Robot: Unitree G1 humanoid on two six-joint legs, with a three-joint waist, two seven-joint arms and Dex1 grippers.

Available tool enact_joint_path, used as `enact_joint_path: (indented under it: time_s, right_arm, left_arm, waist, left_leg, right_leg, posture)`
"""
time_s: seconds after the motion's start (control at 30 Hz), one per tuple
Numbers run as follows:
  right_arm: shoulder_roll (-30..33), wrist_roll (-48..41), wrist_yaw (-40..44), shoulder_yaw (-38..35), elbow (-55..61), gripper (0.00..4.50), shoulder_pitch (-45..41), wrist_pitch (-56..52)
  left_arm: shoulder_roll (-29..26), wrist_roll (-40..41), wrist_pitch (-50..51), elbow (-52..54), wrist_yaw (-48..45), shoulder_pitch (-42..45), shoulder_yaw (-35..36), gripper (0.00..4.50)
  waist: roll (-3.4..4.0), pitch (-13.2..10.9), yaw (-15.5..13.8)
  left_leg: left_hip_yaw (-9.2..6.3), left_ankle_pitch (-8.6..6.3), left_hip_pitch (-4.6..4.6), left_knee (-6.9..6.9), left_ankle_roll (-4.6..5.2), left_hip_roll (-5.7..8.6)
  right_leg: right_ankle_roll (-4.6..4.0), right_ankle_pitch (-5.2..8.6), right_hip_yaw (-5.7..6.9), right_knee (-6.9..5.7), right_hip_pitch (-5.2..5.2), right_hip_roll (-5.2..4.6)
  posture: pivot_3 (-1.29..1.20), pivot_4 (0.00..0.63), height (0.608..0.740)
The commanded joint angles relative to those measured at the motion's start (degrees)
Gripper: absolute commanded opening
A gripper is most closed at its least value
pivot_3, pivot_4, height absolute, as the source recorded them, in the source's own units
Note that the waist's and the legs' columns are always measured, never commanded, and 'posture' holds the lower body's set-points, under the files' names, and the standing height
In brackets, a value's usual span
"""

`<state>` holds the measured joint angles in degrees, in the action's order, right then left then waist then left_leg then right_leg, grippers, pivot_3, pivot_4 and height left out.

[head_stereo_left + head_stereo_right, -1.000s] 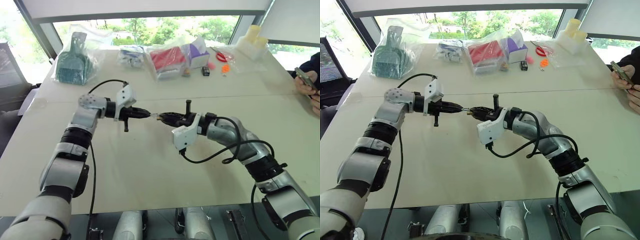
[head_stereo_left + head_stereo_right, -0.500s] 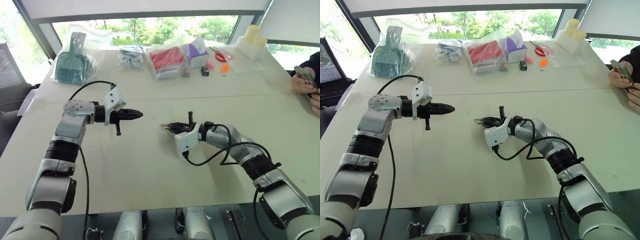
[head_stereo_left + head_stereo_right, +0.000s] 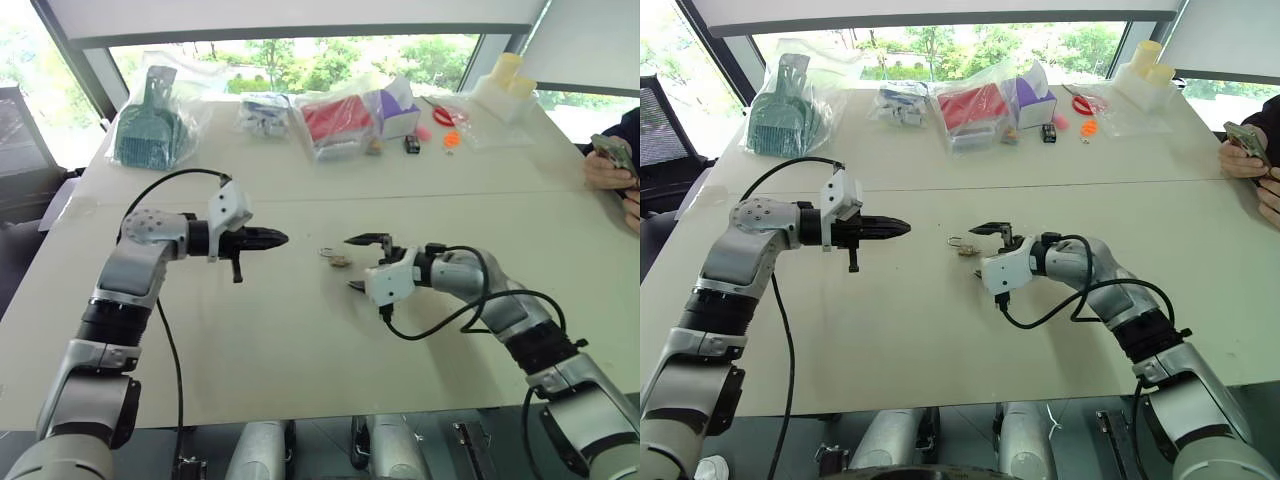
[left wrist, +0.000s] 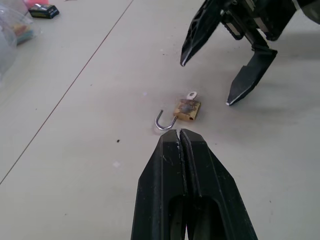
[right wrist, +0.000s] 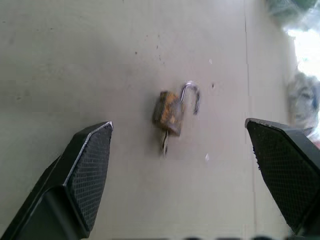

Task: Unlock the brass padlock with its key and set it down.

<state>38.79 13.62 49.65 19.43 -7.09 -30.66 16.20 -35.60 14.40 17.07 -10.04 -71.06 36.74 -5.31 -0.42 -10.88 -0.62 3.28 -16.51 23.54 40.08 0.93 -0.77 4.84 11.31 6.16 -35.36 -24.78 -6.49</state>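
Right wrist view: key point(image 5: 164, 141) (in brass padlock point(image 5: 168, 113))

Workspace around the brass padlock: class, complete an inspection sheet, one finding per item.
Surface: pale table, seam across it.
Job's things: brass padlock lying on the table, shackle swung open, key in it.
Clutter: bagged goods along the far edge.
Grippers: left gripper shut, empty; right gripper open, padlock lying free between its fingers.
Cables: black cable looping beside the right arm.
Surroundings: windows; a person's hands holding a phone.
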Motion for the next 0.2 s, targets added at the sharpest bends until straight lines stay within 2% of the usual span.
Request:
enact_joint_path:
  time_s: [0.03,0.1,0.2]
  right_arm:
    - [1.59,-11.42,6.72,-5.97,10.69,4.44,1.24,-17.21]
    - [2.3,-17.46,9.23,-8.51,16.53,4.44,2.03,-29.64]
    - [5.17,-22.85,12.34,-10.56,23.35,4.44,2.9,-41.11]
  left_arm:
    - [-1.59,1.15,0.26,2.83,-0.92,-0.43,0.67,0.0]
    - [-2.36,1.1,-0.16,3.3,-1.29,-1.07,0.79,0.0]
    - [-3.25,2.03,0.81,4.36,-1.53,-2.05,1.67,0.0]
  waist:
    - [0.0,0.0,-0.03]
    - [0.0,0.0,-0.04]
    - [0.0,0.0,-0.07]
  left_leg:
    - [-0.01,0.0,-0.01,0.0,0.0,-0.02]
    - [-0.03,-0.01,-0.02,0.0,0.01,-0.05]
    - [-0.04,-0.03,-0.03,0.0,0.03,-0.06]
  right_leg:
    - [0.0,0.0,0.0,-0.02,0.01,0.0]
    - [0.0,0.0,0.01,-0.02,0.01,0.0]
    - [-0.01,0.0,0.01,-0.02,0.02,0.0]
  posture:
    - [0.0,0.15,0.74]
    - [0.0,0.15,0.74]
    - [0.0,0.15,0.74]
